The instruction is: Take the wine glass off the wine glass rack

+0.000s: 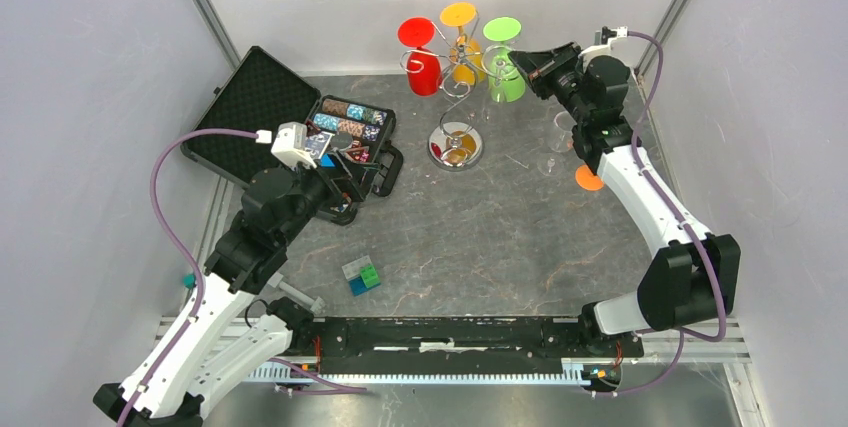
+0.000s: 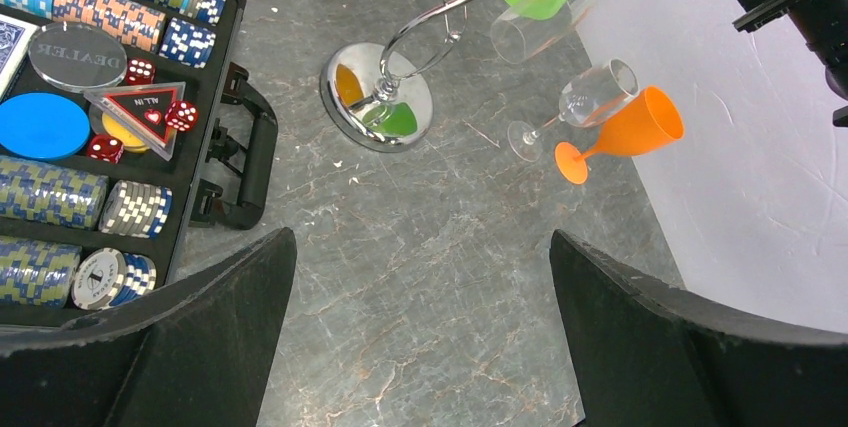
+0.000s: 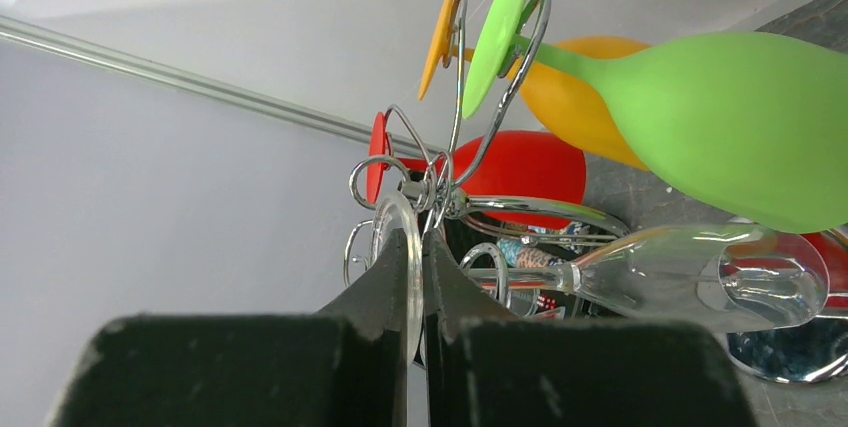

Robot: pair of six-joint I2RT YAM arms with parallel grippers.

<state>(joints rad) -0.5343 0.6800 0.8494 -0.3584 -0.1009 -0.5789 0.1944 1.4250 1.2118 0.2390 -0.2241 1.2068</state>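
Right wrist view: our right pincer (image 3: 420, 244) is nipped nearly closed on the thin clear foot of the wine glass (image 3: 700, 282), which hangs on the wine glass rack (image 3: 445, 182). Stem and bowl run off sideways from the tips, beneath a matte green glass (image 3: 740, 117). Smooth transparent glass on shiny curled wire, so we judge slip likely when sliding it out. Left pincer (image 2: 420, 247) gapes wide, well apart from the rack, over the marbled worktop (image 2: 440, 367).
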